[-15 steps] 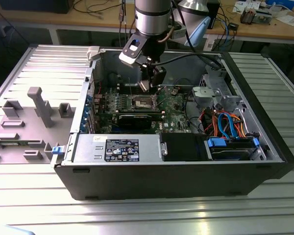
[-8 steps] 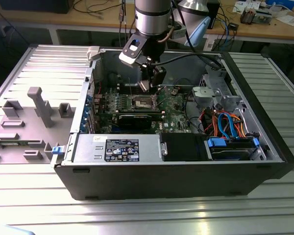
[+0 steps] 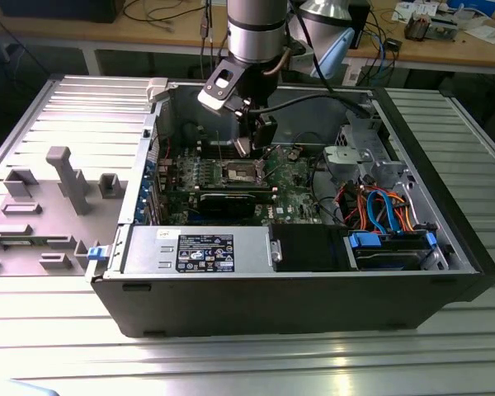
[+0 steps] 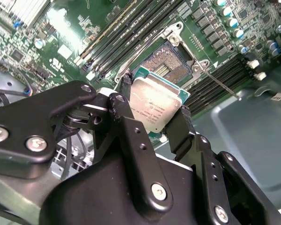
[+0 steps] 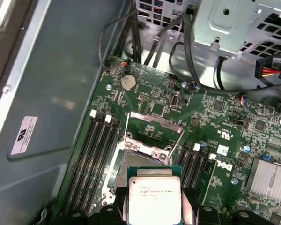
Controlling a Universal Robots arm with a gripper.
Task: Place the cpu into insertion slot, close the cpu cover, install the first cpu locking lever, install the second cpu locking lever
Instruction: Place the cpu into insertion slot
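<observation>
My gripper point(image 3: 246, 142) hangs inside the open computer case, just above the insertion slot point(image 3: 241, 172) on the green board. It is shut on the cpu point(image 4: 154, 105), a small silver-topped square chip gripped by two opposite edges between black fingers point(image 4: 180, 126). In both wrist views the cpu point(image 5: 154, 197) floats clear of the bare insertion slot point(image 5: 141, 161), whose contacts point(image 4: 169, 65) show. The cpu cover point(image 5: 155, 120) stands swung open to the right of the slot. Two thin wire locking levers point(image 5: 126, 129) are raised at its sides, and one lever point(image 4: 220, 84) sticks out past the slot.
Memory slots point(image 5: 93, 154) run along both sides of the socket. A labelled power supply point(image 3: 206, 247) sits at the case's front, and a drive cage point(image 3: 355, 157) with coloured cables point(image 3: 379, 206) on the exterior view's right. A grey fixture plate point(image 3: 58, 190) lies outside the case on the left.
</observation>
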